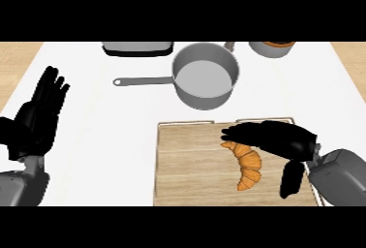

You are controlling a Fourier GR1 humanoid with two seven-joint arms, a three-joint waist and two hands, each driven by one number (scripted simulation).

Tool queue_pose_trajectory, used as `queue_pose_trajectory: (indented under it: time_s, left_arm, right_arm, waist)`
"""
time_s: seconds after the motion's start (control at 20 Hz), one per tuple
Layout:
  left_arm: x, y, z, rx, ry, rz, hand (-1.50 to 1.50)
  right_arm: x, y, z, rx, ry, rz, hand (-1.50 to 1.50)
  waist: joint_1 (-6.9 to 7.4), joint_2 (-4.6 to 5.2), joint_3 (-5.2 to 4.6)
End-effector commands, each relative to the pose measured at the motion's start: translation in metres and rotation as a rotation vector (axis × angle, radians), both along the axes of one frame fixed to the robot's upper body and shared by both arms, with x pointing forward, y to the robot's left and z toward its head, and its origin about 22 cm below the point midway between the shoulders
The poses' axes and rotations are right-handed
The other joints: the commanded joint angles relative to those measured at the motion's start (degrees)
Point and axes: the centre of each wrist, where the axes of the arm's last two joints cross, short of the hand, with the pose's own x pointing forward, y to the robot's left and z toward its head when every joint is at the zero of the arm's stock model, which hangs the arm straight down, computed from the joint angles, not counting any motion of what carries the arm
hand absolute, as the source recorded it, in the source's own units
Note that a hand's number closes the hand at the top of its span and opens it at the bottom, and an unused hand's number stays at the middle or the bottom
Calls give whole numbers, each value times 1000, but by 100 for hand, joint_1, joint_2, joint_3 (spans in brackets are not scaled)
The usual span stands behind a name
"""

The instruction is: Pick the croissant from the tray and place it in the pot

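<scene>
My right robot hand lies open over the upper end of the croissant, which sits on the tray, so closing there may, I judge, catch only the tip and let it pivot or slip before reaching the pot.

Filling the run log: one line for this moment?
right hand: open over croissant | croissant: on tray | pot: empty | left hand: open, resting left
</scene>
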Motion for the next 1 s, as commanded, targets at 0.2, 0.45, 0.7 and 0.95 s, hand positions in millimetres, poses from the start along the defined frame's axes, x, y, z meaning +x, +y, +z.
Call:
queue_pose_trajectory:
  time_s: [0.2,0.45,0.7,0.95]
  left_arm:
    - [3,-3,1,-11,22,-1,0]
    - [-11,-10,-2,2,5,3,0]
    - [-3,-6,5,-4,4,-4,0]
    - [14,-4,7,-1,-4,-1,0]
  right_arm:
    - [4,2,-25,-97,-40,-60,-150]
    - [7,4,-34,-62,-34,-16,-150]
    - [5,22,-41,-81,-44,-45,-150]
    - [-4,4,-61,-106,-48,-83,-150]
  waist:
    - [23,7,1]
    - [37,6,1]
    - [24,4,1]
    - [2,5,1]
